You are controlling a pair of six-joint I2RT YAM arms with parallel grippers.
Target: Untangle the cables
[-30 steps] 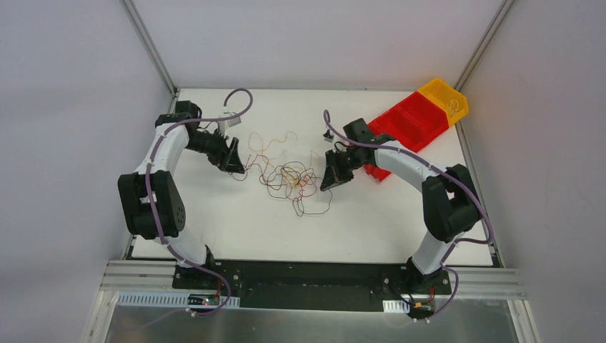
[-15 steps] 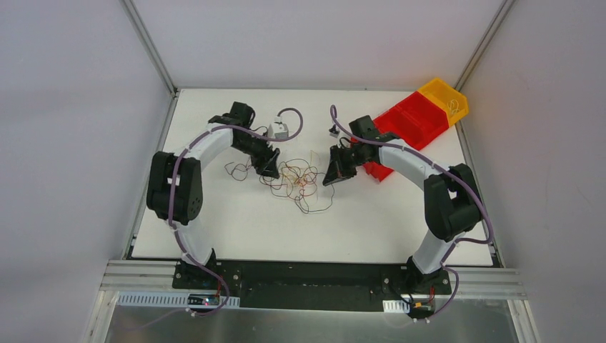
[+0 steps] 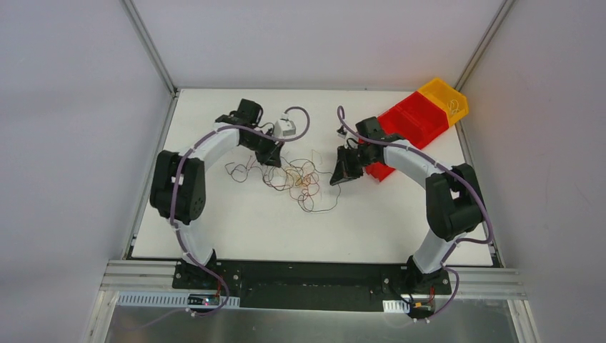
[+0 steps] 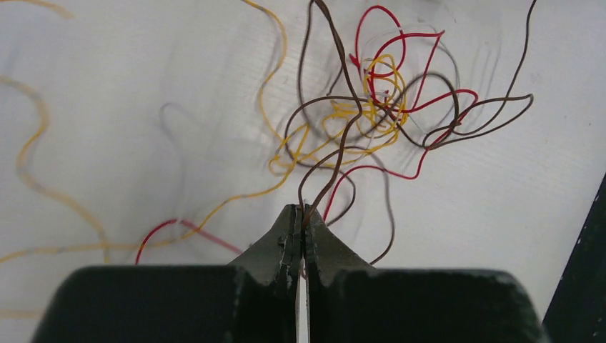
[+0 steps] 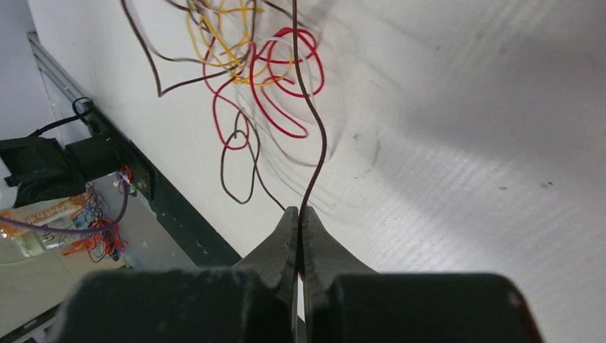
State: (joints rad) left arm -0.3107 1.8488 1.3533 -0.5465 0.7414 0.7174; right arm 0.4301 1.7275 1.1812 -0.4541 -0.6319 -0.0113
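The cables [image 3: 296, 179] lie as a small tangle of red, yellow and brown loops in the middle of the white table, with loose strands trailing left. My left gripper [image 3: 274, 160] sits at the tangle's upper left edge. In the left wrist view its jaws [image 4: 301, 209] are shut on brown wires that run up into the cables [image 4: 371, 107]. My right gripper [image 3: 336, 180] is at the tangle's right edge. In the right wrist view it [image 5: 299, 211] is shut on one dark brown wire leading into the cables [image 5: 282, 64].
Red bins [image 3: 411, 121] and a yellow bin [image 3: 444, 98] stand at the back right, just behind the right arm. A loose yellow wire [image 4: 36, 136] curls off to the left. The black base rail [image 3: 307, 275] runs along the near table edge.
The left arm swung right from the table's left side to the tangle, and its jaws closed on brown wires. The tangle stayed about as spread out as before. The right gripper shifted slightly right, still shut.
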